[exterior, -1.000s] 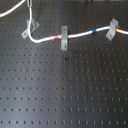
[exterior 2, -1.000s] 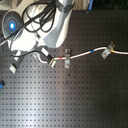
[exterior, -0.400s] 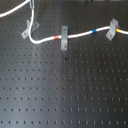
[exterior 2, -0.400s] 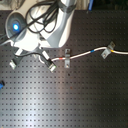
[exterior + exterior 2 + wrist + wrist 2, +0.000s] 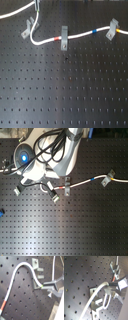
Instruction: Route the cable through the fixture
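One length of the cable (image 5: pixel 23 267) is held clenched in the tool (image 5: pixel 43 286) beside the fixture (image 5: pixel 29 28), where lowering between the prongs is judged next.

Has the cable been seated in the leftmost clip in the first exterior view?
No, the cable curves around beside the leftmost clip, not between its prongs.

White rounded arm (image 5: pixel 62 153) with a glowing blue ring (image 5: pixel 23 158) and looping black cables (image 5: pixel 52 147).
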Controlling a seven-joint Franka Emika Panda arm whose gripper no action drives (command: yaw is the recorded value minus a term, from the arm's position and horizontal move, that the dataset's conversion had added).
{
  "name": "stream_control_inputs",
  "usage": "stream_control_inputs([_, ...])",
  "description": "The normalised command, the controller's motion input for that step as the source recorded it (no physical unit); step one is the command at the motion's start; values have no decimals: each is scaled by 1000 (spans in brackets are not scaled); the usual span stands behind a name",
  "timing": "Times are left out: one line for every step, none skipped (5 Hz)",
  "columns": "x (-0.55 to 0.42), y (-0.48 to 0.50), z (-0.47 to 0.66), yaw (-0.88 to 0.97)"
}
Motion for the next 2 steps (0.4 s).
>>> stream_control_inputs([-34,71,-33,503])
stream_control_inputs([-56,104,1,511])
